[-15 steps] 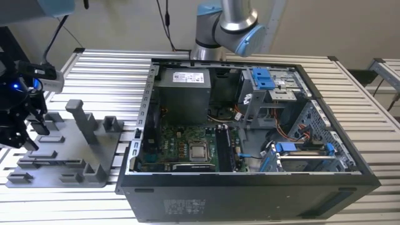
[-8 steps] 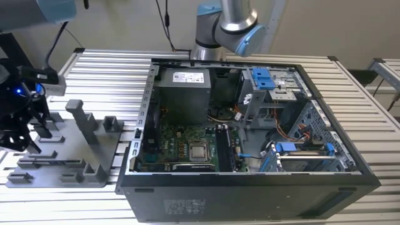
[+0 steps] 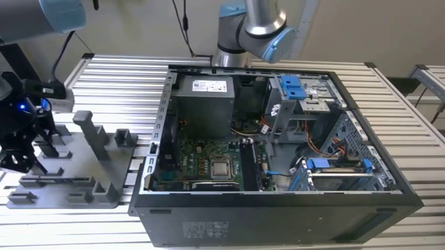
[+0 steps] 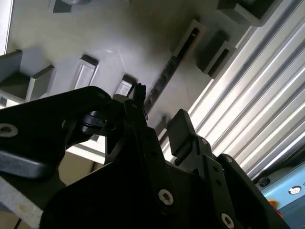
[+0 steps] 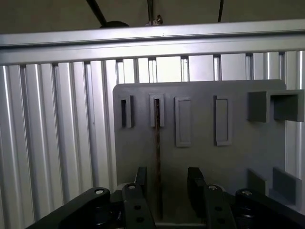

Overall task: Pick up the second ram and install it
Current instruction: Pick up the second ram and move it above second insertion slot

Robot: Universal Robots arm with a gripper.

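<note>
- Exterior view: the end effector [image 3: 26, 159] hangs over the grey fixture tray [image 3: 80, 165].
- Second wrist view: the second ram [image 4: 164, 81] stands edgewise in a tray slot.
- First wrist view: fingers [image 5: 141, 179] spread astride it; probably light, stiff, fragile, so pinch its flat faces.

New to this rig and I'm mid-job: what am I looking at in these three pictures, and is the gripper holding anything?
This is one robot arm with a two-fingered gripper. The exterior view looks from off the arm over a slatted metal table. On it are an open computer case with its motherboard showing and, at that view's left, a grey fixture tray with the gripper over it. Both wrist views come from cameras riding on the arm, looking past the fingers at the tray. The thin dark strip standing on edge in a tray slot is the second ram. The fingers are apart with the strip lined up between them, and nothing is held.
</note>
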